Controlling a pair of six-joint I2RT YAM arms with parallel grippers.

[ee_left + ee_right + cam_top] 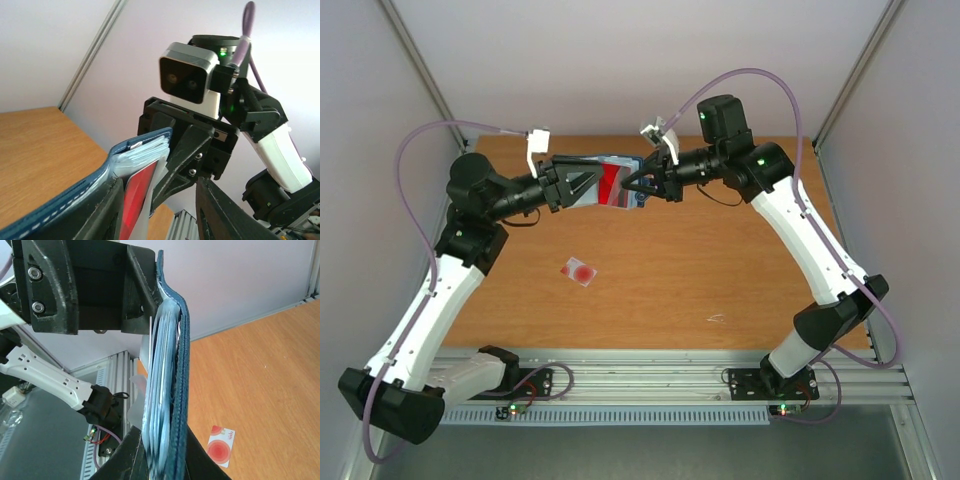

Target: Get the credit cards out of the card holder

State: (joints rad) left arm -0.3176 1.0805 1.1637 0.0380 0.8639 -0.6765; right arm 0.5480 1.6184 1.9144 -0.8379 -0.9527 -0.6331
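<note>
A pale card with a red circle (581, 270) lies flat on the counter (720, 280), left of its middle, well apart from both arms. Farther back, above the counter, the card holder (625, 165) hangs between your two end effectors. The right end effector (642, 187) is clamped on one end of it. The left end effector (590, 187) stands half apart at the other end, and I cannot tell if it presses. The red card (136, 200) sticks out. It looks stiff, thin and slippery, and the holder soft, so pinch its free edge.

Red card (134, 200) partly inside card holder (60, 212)
</note>
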